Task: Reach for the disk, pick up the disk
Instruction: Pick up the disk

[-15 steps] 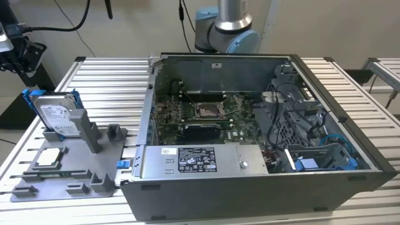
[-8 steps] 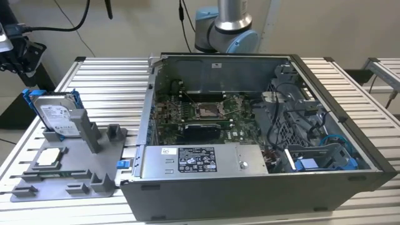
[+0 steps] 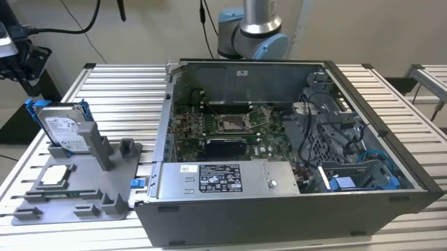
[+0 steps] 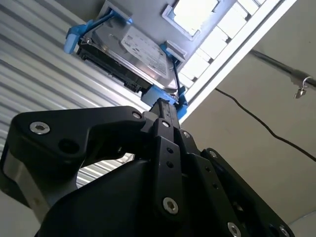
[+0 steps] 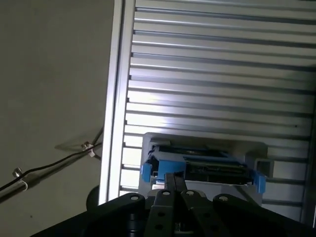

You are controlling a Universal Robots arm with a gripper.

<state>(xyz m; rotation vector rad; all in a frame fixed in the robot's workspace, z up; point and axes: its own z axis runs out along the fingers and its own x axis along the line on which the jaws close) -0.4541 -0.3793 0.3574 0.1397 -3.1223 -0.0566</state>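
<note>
In the exterior view we see the disk (image 3: 63, 125) standing on edge in a grey holder (image 3: 98, 196) on the slatted table (image 3: 119, 89), to the exterior view's left of the open computer case (image 3: 279, 219). In the second wrist view the gripper (image 4: 165, 104) points at the disk's (image 4: 133, 49) blue-railed edge, its fingertips drawn together on nothing. In the first wrist view we find the gripper (image 5: 173, 177) narrow too, lined up over the disk's (image 5: 212, 168) upper edge.

The disk (image 5: 202, 165) stands in a grey holder (image 5: 207, 140); the hand (image 5: 174, 183) is near it.
</note>
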